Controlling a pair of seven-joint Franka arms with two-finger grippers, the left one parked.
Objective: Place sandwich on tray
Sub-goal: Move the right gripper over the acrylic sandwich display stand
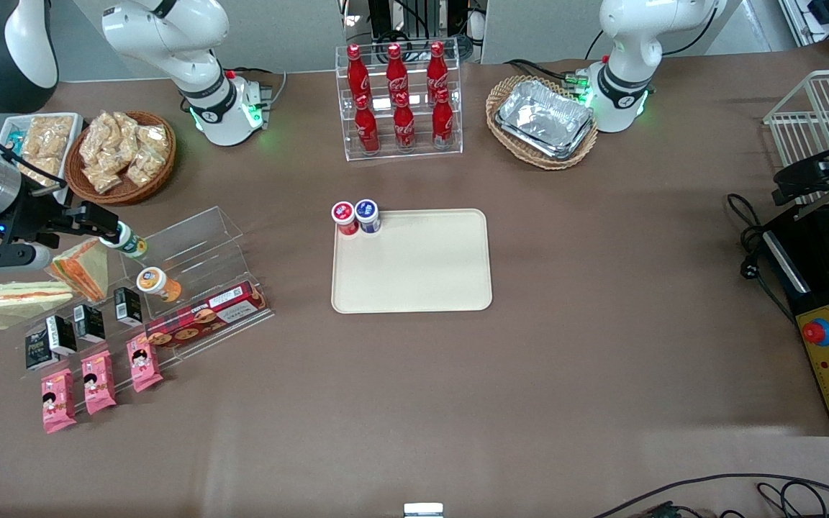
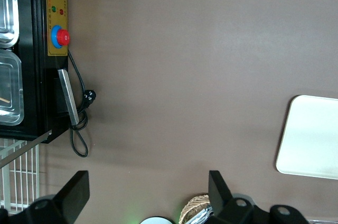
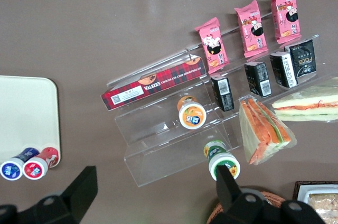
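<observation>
Nearest the front camera, three pink snack packets [image 1: 98, 381] lie in a row at the foot of a clear acrylic stepped display stand [image 1: 191, 244], toward the working arm's end of the brown surface [image 1: 529, 374]. On the stand's lowest step stands a red tartan biscuit box [image 1: 206, 314]; one step farther sit small black cartons and an orange-lidded cup [image 1: 155, 282], and on the top step a green-and-white cup [image 1: 129, 242]. Beside the stand, nearer the working arm's end, the long wedge sandwich of pale white bread with one orange-red and green filling stripe [image 1: 20, 301] lies flat on the surface, well apart from the large flat cream-beige rectangular plastic tray [image 1: 414, 273] at the middle of the surface. A tan-faced triangular sandwich with several orange stripes [image 1: 83, 269] stands just beside the long wedge, between it and the stand. The right arm's end effector [image 1: 101, 224] hovers above the top step, close to the green-and-white cup, with its fingers [image 3: 79, 187] spread apart and holding nothing. On the tray's corner farthest from the camera stand a red-lidded cup [image 1: 345, 217] and a blue-lidded cup [image 1: 368, 215], touching each other. Farther still are a wicker basket of wrapped snacks [image 1: 121, 156] and a clear rack of red cola bottles [image 1: 400, 101].
</observation>
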